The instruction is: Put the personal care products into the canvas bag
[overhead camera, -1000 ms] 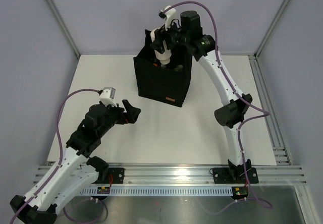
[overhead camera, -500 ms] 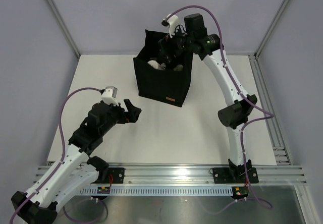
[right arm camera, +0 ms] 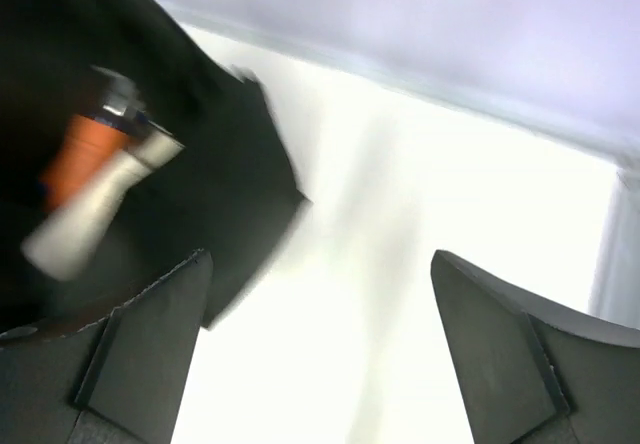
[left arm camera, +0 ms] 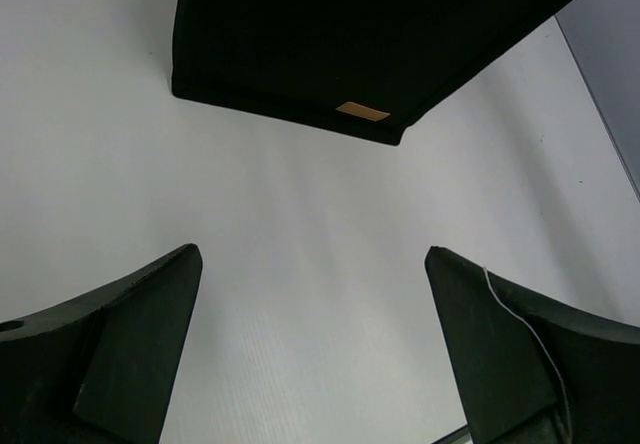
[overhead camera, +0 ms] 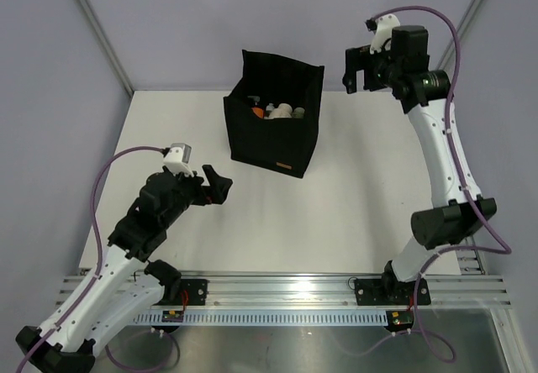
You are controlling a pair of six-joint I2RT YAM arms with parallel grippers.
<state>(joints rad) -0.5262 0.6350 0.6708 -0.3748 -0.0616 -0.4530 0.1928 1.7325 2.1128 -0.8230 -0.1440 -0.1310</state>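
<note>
Bag [overhead camera: 273,133] sits apart; right tool [overhead camera: 356,77] hangs spread wide beyond its right edge.

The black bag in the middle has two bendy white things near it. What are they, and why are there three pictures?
Those are a robot's left arm and right arm, bolted to the near edge of a white table. One picture looks down from above. The other two come from cameras on the wrists, so the dark shapes at the bottom are each hand's own fingers. The black canvas bag stands on the table with bottles inside; the right wrist camera blurrily shows a silver bottle and an orange bottle. The left hand is well above the table, the right hand raised to the bag's right. Both are open and hold nothing.
</note>
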